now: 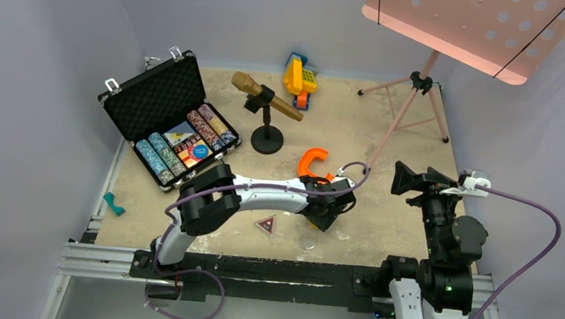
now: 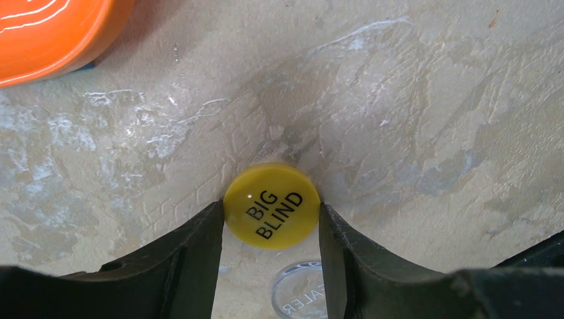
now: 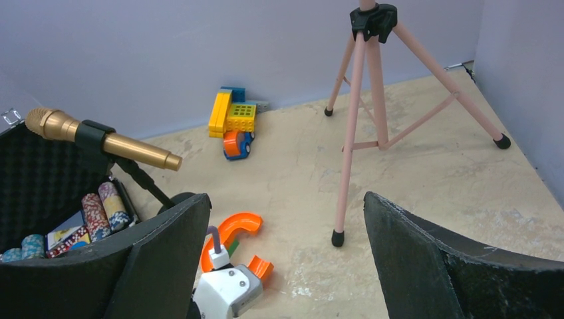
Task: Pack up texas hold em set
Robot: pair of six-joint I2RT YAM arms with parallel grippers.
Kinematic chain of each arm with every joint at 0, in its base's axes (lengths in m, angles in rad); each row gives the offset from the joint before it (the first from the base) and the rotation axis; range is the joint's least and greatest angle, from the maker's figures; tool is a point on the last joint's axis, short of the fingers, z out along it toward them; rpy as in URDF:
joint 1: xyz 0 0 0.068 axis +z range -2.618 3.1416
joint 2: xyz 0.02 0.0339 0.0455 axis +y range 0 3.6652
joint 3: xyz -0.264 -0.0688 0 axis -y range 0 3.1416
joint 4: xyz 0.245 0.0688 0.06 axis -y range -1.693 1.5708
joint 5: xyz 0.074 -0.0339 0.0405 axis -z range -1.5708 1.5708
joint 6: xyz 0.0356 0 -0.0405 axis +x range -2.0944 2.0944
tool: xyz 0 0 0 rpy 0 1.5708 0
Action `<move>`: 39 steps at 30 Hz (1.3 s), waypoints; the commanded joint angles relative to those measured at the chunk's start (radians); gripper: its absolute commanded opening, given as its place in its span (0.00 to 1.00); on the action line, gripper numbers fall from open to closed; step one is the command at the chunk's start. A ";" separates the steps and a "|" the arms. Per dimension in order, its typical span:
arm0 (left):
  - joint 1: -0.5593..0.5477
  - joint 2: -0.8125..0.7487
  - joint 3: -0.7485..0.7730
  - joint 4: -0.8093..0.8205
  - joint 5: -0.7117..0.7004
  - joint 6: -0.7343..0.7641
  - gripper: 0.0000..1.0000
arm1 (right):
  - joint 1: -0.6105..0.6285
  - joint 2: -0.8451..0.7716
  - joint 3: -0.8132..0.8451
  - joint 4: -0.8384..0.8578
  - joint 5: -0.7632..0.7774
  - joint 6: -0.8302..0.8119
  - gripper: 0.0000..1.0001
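Observation:
The black case [image 1: 155,96] lies open at the back left, with chip rows [image 1: 159,157], card decks [image 1: 182,138] and a blue button [image 1: 200,151] inside. It also shows in the right wrist view [image 3: 40,179]. My left gripper [image 1: 322,217] [image 2: 271,211] is low over the table's middle, shut on a yellow "BIG BLIND" button [image 2: 271,196] held between both fingers. A clear dealer button [image 1: 308,241] [image 2: 299,299] lies just under it. A triangular button [image 1: 265,224] lies near the front. My right gripper [image 1: 412,181] [image 3: 286,199] is open and empty, raised at the right.
An orange C-shaped piece [image 1: 311,162] [image 2: 46,33] [image 3: 233,229] lies just beyond the left gripper. A gold microphone on a black stand [image 1: 266,101] [image 3: 100,139], a yellow toy [image 1: 299,81] [image 3: 233,119] and a pink tripod [image 1: 413,101] [image 3: 359,119] stand behind. A teal piece [image 1: 114,204] lies at the left edge.

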 commanded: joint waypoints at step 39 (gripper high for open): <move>0.879 -0.611 -0.301 -0.225 -0.005 0.357 0.39 | -0.004 -0.020 -0.005 0.034 -0.002 -0.005 0.90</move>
